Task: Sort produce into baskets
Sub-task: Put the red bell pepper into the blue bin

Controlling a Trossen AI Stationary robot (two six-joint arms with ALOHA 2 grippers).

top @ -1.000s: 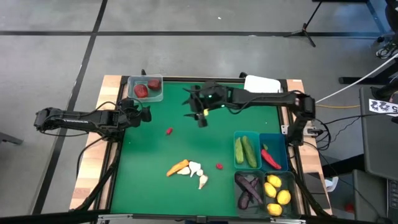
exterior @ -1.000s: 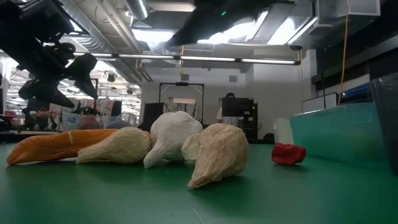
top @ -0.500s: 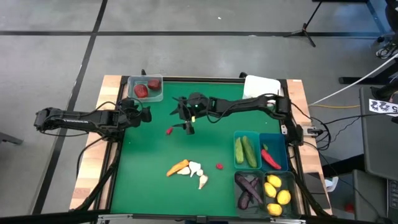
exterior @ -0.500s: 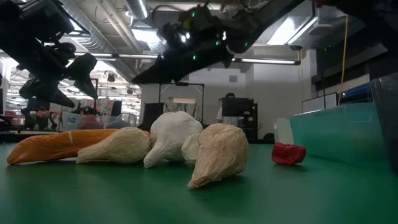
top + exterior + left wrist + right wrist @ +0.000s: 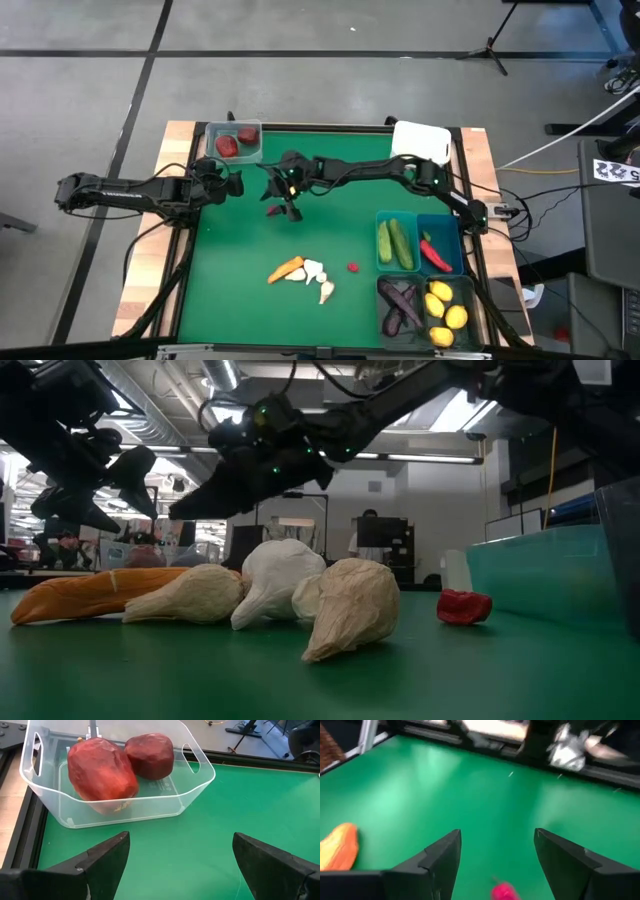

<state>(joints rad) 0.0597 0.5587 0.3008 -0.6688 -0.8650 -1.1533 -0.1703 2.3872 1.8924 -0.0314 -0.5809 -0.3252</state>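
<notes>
the left gripper (image 5: pixel 232 183) hangs at the table's left edge with its fingers (image 5: pixel 100 857) spread wide and nothing between them, just short of the clear basket (image 5: pixel 234 141) in the far-left corner, which holds two dark red round fruits (image 5: pixel 102 769). next along, the right gripper (image 5: pixel 285 207) reaches across the green mat (image 5: pixel 340 220) and stands over a small red piece (image 5: pixel 272 211); its jaws are parted with that piece (image 5: pixel 504 891) low between them, not yet clasped. toward the near side lie an orange carrot (image 5: pixel 286 268) and four white garlic pieces (image 5: pixel 318 278) in a touching cluster, with another small red piece (image 5: pixel 352 267) just beside. at the right edge sit four baskets: cucumbers (image 5: pixel 395 242), a red pepper (image 5: pixel 433 252), eggplants (image 5: pixel 401 306) and lemons (image 5: pixel 445 312). a white basket (image 5: pixel 422 141) stands in the far-right corner.
</notes>
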